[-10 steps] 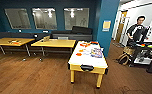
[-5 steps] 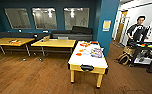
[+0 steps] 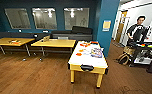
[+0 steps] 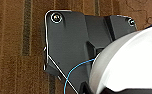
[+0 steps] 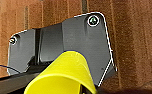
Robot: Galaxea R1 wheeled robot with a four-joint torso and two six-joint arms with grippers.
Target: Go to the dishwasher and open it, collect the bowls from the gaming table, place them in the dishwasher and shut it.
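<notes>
The gaming table (image 3: 88, 62) stands ahead of me, right of the middle of the head view, with a white top, yellow sides and legs, and a black slot at its near end. Small orange items (image 3: 78, 54) and colourful clutter (image 3: 96, 52) lie on its far half; I cannot tell which are bowls. A white bowl (image 4: 128, 62) hangs over the wooden floor close under my left wrist, held in the left gripper. A yellow bowl (image 5: 63, 75) hangs the same way in the right gripper. The dishwasher is out of view.
Two yellow desks (image 3: 54, 43) (image 3: 12, 41) stand at the left along a dark bench under windows. A blue pillar (image 3: 108, 25) rises behind the table. A person (image 3: 138, 33) with a control rig stands at the right, bags on the floor beside them. Wooden floor (image 3: 29, 75) lies before me.
</notes>
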